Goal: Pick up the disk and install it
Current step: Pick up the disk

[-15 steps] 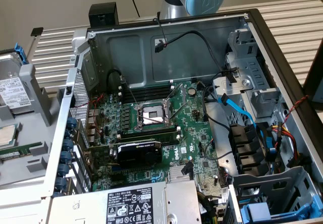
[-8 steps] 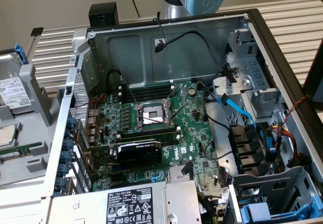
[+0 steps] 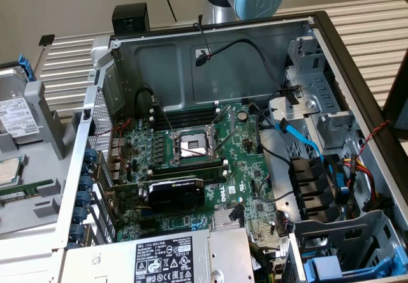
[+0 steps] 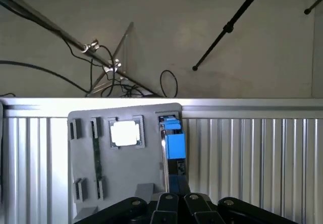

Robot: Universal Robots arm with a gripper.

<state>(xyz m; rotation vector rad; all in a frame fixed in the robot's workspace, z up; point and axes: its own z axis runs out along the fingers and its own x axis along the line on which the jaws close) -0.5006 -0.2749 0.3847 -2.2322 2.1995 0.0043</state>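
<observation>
The disk (image 3: 11,114) stands on edge in a slot of the grey tray (image 3: 35,219) at the exterior view's left, outside the open case (image 3: 191,60), probably so that a gripper can take it by its thin sides; its label faces the exterior camera. In the wrist view the disk (image 4: 175,146) shows edge-on in the tray (image 4: 126,168), its long edge running toward the gripper (image 4: 180,201), whose fingers are pressed together and hold nothing.
</observation>
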